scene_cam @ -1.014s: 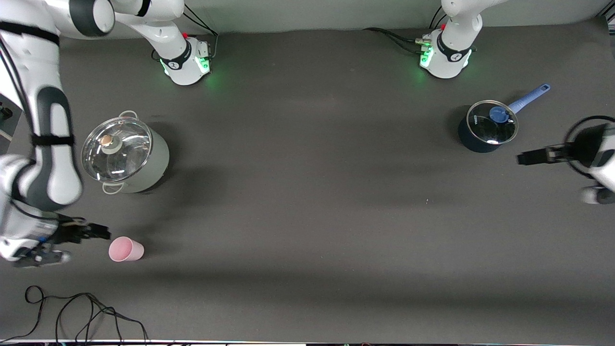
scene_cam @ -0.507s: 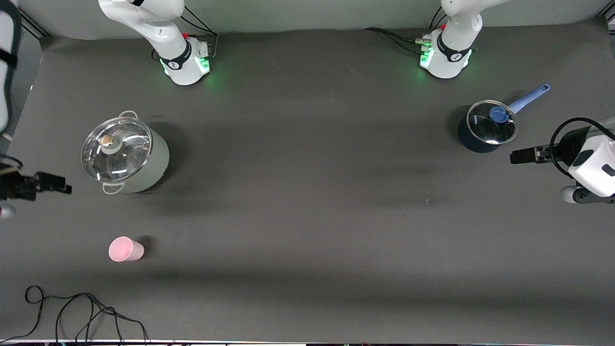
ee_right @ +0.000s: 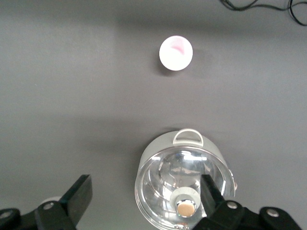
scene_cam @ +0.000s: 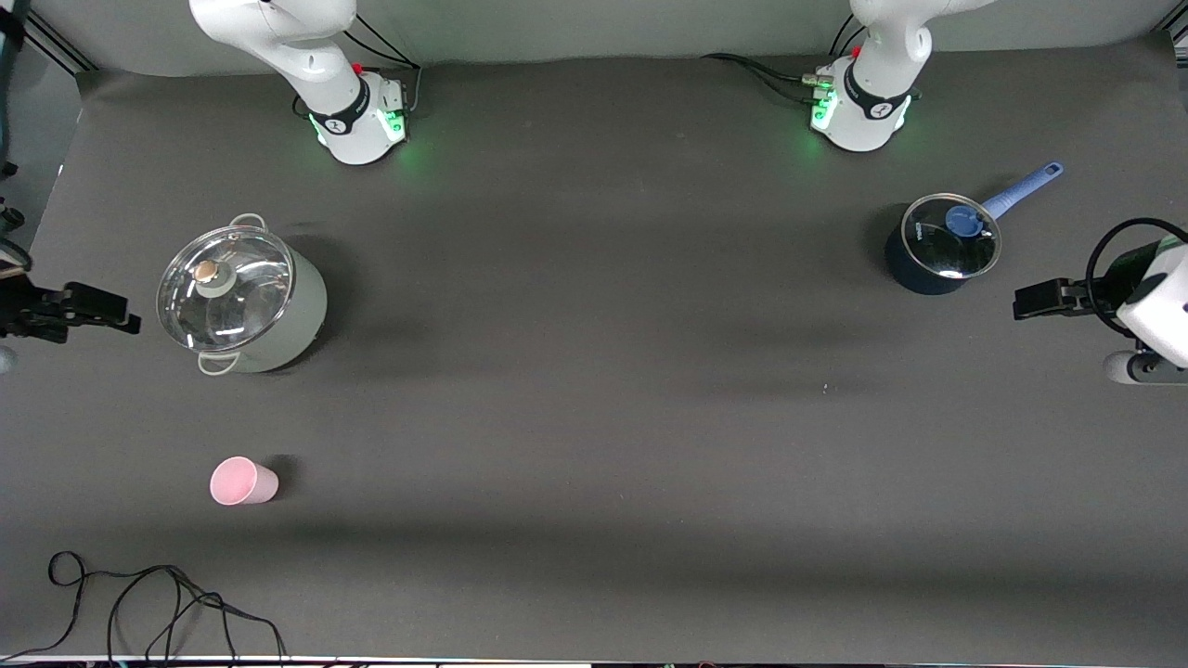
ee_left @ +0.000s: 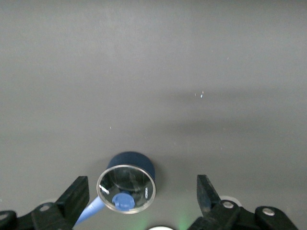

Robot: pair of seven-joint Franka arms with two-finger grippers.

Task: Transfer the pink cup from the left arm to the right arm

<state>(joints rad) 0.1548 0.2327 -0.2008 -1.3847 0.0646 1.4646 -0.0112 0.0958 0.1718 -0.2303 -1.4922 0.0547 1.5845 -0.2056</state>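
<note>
- Right now the pink cup is standing upright, mouth up, alone on the counter at the right arm's end, nearer the front camera than the steel pot.
- Right pincer is hovering at the counter's edge beside the steel pot, fingers spread wide, gripping nothing.
- Left pincer is hanging at the left arm's end, beside the blue saucepan, fingers also wide apart and carrying nothing.
- Key relation: the cup is sitting well apart from the left pincer, almost the whole counter length between them; the right pincer is much the nearer one.
- In the right wrist view the cup is showing its open mouth, with the pot lying between it and the pincer.
- Cup's axis is pointing vertical, so I'm judging a side grip or a rim pinch would both be working.
- Cup at the right arm's end fits either a finished hand-over or a cup waiting for the left arm; can't tell which.
</note>
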